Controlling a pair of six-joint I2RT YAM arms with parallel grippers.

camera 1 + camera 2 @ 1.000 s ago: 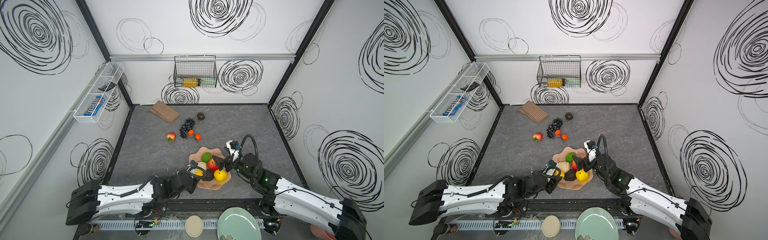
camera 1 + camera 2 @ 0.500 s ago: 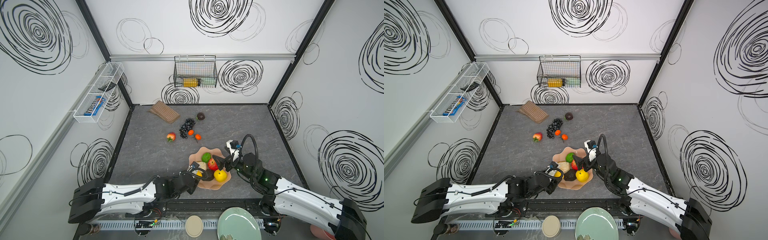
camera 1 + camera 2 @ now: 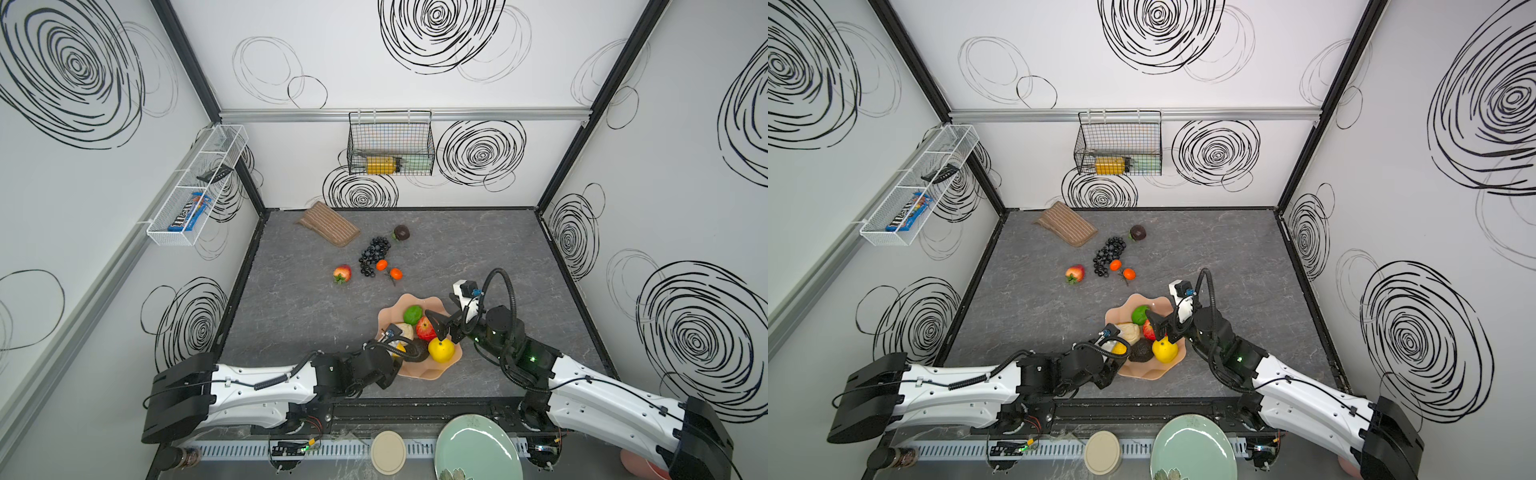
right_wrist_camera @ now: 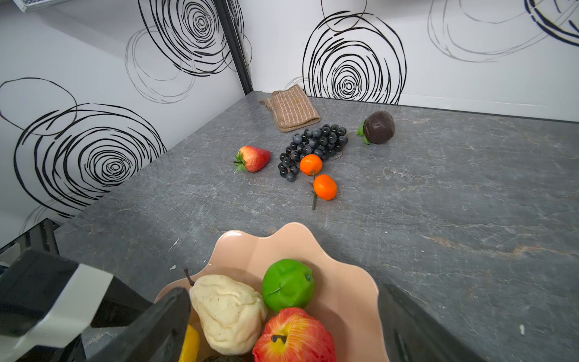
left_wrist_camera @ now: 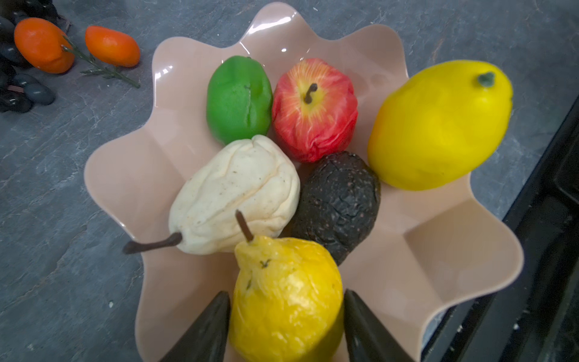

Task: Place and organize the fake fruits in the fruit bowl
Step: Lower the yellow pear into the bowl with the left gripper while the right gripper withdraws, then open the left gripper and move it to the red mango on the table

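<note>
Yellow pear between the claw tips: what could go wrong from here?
The pear sits by the rim of the fruit bowl between the tips of the left claw; a careless retreat might tip it out. The lemon leans on the rim near the right claw; a nudge could roll it off.

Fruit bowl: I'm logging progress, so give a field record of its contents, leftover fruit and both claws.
bowl: peach-pink wavy-rimmed plastic bowl
inside: green lime, red apple, yellow lemon, beige pear-shaped fruit, dark avocado, yellow pear
outside: red strawberry, dark grape bunch, two orange tangerines, dark round fruit
left claw: flanks yellow pear, grip unclear
right claw: open, above bowl
</note>
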